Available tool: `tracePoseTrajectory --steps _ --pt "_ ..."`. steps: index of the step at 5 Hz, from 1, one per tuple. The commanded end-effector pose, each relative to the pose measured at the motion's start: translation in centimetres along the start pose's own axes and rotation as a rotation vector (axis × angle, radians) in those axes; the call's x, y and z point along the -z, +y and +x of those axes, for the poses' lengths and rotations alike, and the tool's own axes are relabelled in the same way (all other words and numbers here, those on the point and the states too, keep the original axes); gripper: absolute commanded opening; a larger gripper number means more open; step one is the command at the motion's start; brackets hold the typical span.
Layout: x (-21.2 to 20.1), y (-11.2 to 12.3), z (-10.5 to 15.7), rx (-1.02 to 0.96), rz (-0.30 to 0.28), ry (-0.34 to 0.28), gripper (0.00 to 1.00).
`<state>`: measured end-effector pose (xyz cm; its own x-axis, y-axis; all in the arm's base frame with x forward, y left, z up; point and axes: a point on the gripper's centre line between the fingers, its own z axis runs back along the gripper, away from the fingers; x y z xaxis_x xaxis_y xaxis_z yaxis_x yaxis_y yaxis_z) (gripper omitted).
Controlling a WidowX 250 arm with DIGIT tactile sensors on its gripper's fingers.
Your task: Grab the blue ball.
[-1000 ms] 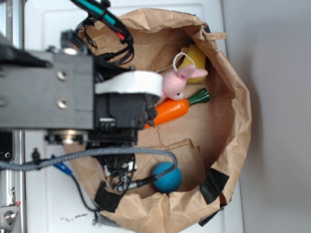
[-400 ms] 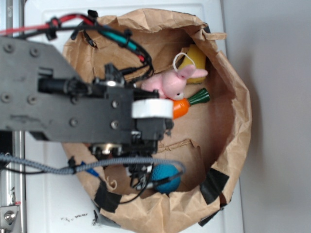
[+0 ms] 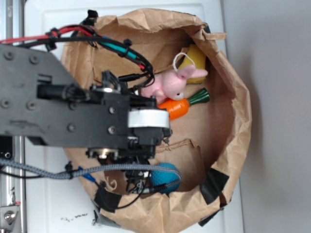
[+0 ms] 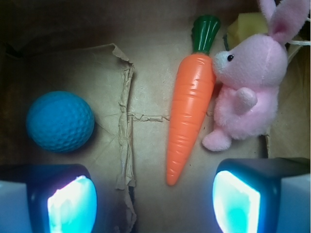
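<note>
The blue ball [image 4: 60,121] is a small teal, dimpled ball lying on the brown paper floor of the bag, at the left of the wrist view. In the exterior view only part of the blue ball [image 3: 167,178] shows, near the bag's lower rim, under the arm and a grey cable. My gripper [image 4: 153,201] is open, its two glowing pads far apart with an orange carrot's tip and bare paper between them. The ball lies ahead of the left pad [image 4: 70,204] and apart from it. In the exterior view the arm hides the fingers.
An orange toy carrot [image 4: 189,104] lies ahead between the pads, with a pink bunny [image 4: 248,80] touching its right side and a yellow object [image 3: 197,60] behind. The crumpled paper bag wall [image 3: 238,111] rings everything. A torn paper seam [image 4: 125,121] runs down the floor.
The arm has swung in over the bag and now covers more of the carrot and the ball; the toys have not moved.
</note>
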<state>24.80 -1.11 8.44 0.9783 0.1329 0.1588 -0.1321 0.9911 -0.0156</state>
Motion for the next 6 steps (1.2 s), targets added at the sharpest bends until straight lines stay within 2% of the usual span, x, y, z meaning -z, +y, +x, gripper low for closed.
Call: tracePoseTrajectory --steps 1,2,3,4,5,6 --pt "0.1 -0.7 1.1 0.21 -0.114 -0.025 1.0" --pt "0.5 -2.0 1.9 0.335 -0.204 0.002 1.0" --pt "0.8 -3.1 3.2 0.452 -0.333 0.043 1.0" --pt "1.2 -3.9 4.1 0.477 -0.377 0.042 1.0" --pt "1.5 -4.6 4.4 0.481 -0.387 0.035 1.0" --pt "3.6 -5.2 3.7 0.51 -0.411 0.063 1.0"
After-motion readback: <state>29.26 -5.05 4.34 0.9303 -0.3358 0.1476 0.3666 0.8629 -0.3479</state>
